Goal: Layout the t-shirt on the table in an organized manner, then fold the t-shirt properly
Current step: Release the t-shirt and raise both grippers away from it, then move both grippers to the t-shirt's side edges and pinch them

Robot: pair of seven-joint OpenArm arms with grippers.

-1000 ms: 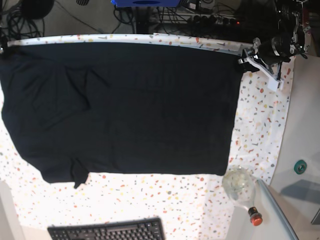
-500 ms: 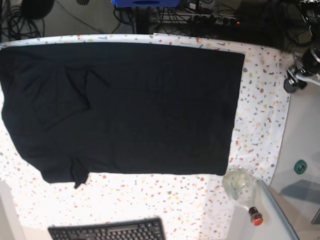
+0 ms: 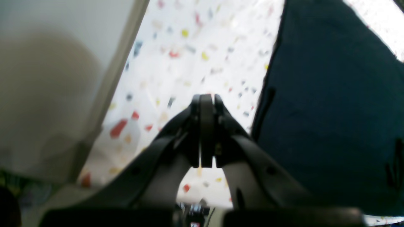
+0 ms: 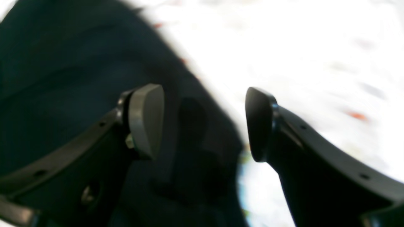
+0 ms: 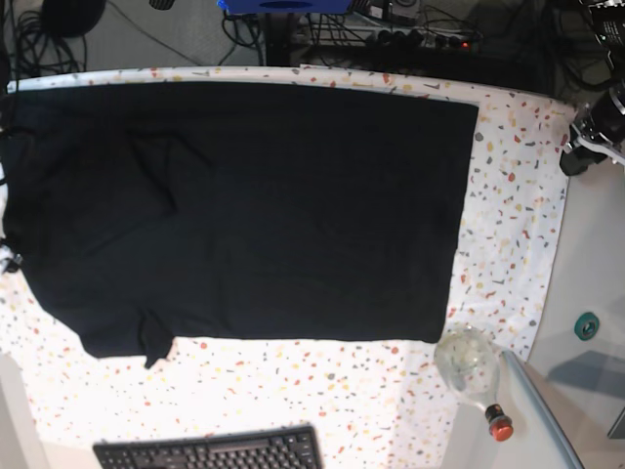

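Observation:
The black t-shirt point(image 5: 244, 205) lies spread flat over most of the speckled table point(image 5: 513, 225), one sleeve pointing at the near left. In the left wrist view my left gripper point(image 3: 206, 98) is shut with nothing in it, hovering over bare table just beside the t-shirt's edge point(image 3: 331, 104). The left arm point(image 5: 594, 137) shows at the far right of the base view, off the cloth. My right gripper point(image 4: 202, 123) stands open above the t-shirt's border point(image 4: 63, 78), its fingers point(image 4: 146, 119) apart from the cloth.
A black keyboard point(image 5: 210, 451) lies at the near edge. A clear glass bottle with a red cap point(image 5: 474, 369) rests at the near right corner. A green tape roll point(image 5: 586, 325) sits on the grey surface point(image 5: 596, 254) to the right. Cables run along the far side.
My left gripper let go of the shirt's far right corner, moved right off the cloth and shut. The right gripper opened wider at the left edge, having moved nearer along it.

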